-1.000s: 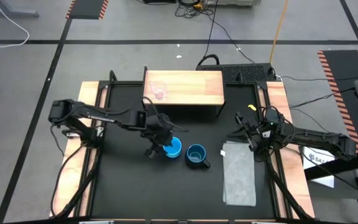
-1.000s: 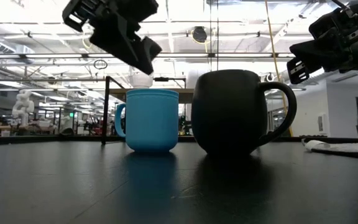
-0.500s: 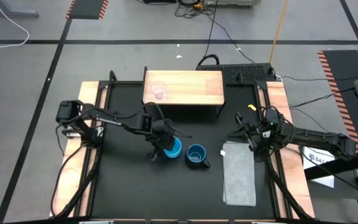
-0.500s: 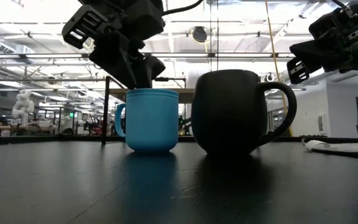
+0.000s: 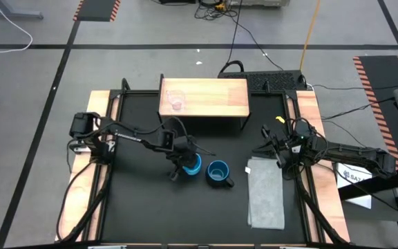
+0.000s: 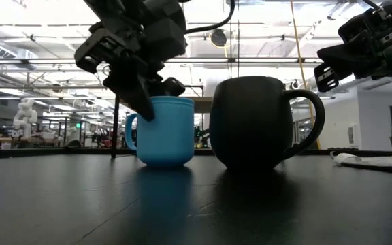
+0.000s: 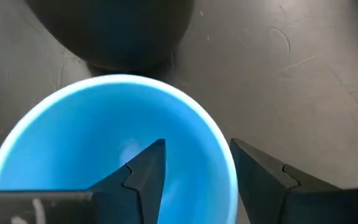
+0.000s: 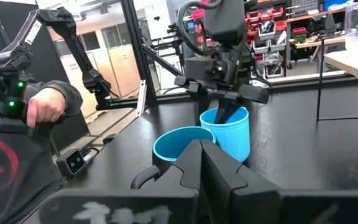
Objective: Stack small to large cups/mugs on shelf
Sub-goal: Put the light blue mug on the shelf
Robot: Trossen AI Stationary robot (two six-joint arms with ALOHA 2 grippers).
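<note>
The light-blue mug stands on its base on the black table, and the dark navy mug stands just to its right. A tiny clear cup sits on the shelf's wooden top. My left gripper is open and points down over the light-blue mug. One finger is inside it and one is outside its near rim. My right gripper is shut and hovers at the table's right side, above the grey cloth's far end. My left gripper comes from above with its fingers astride the light-blue mug's rim on the near side, one finger inside and one outside. I cannot tell whether either finger touches the wall. The mug stands upright on the table.
A folded grey cloth lies right of the navy mug. The shelf stands along the table's far edge. In the right wrist view a person's hand and sleeve show beyond the table's left side.
My left gripper has moved down and a little toward the table's right, from above the light-blue mug to its rim, with one finger lowered inside. Both mugs have kept still.
</note>
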